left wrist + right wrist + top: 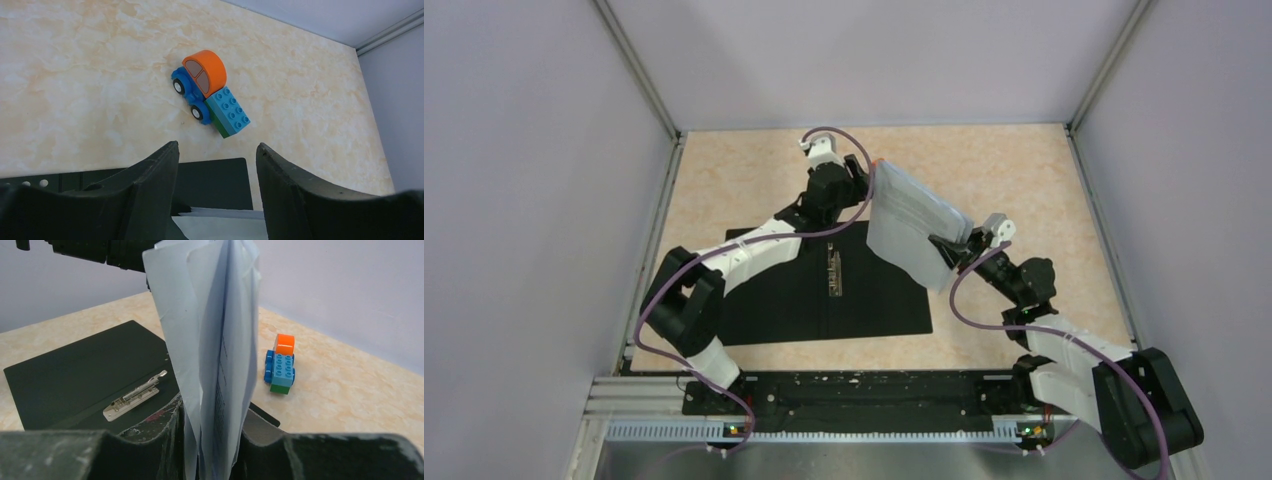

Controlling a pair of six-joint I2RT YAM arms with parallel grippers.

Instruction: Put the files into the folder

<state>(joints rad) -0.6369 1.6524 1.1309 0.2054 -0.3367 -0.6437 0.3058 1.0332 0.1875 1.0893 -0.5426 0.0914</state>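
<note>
**The files [914, 225] held over the open folder [824, 300]**

Top view: the files' long axis runs 10 to 4 o'clock, with the left gripper [867, 182] at the 10 end and the right gripper [951, 252] at the 4 end.
Left wrist: fingers spread wide, toy truck [210, 97] at 12 o'clock.
Right wrist: fingers pinch the files, which stand upright.

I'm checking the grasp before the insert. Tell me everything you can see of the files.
The files are a thin stack of white paper sheets, one with faint print. The right claw pinches them at one edge, so they stand on edge off the table, their free edges splaying apart. From above they hang tilted over the right side of the open black folder, their far end by the left claw, which is open; contact there is unclear.
</note>
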